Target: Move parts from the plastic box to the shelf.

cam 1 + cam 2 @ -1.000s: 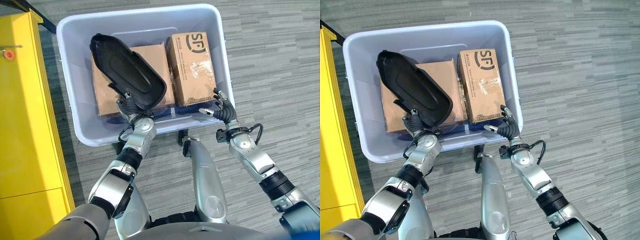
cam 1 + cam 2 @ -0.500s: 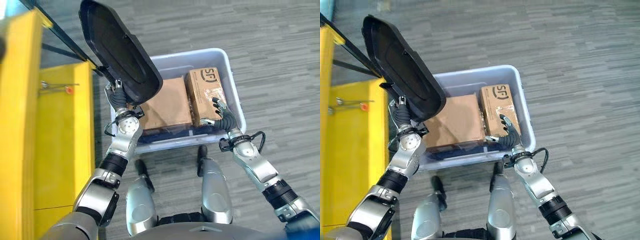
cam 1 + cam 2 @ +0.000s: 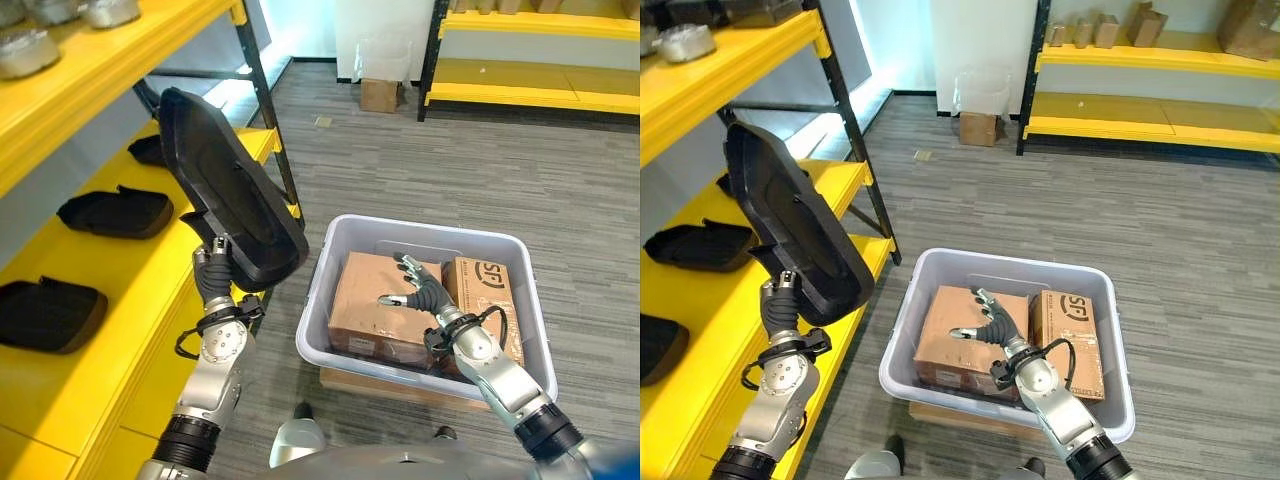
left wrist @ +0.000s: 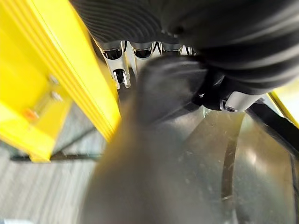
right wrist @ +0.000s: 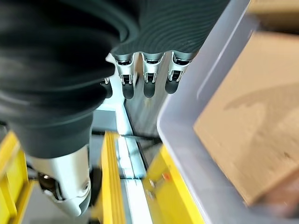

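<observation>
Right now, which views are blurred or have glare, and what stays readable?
Left wrist view: the black part is a close, out-of-focus smear; the yellow shelf edge is sharper. Right wrist view: the cardboard box and plastic box rim are soft. Both eye views are crisp; bright daylight glares on the floor beyond the shelf post.

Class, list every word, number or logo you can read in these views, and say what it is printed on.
On the smaller cardboard box: a dark logo on its top, reading "SF".
On the larger cardboard box: a small label low on its front side, too small to read.
On the black moulded part in the left hand: no lettering seen.
</observation>
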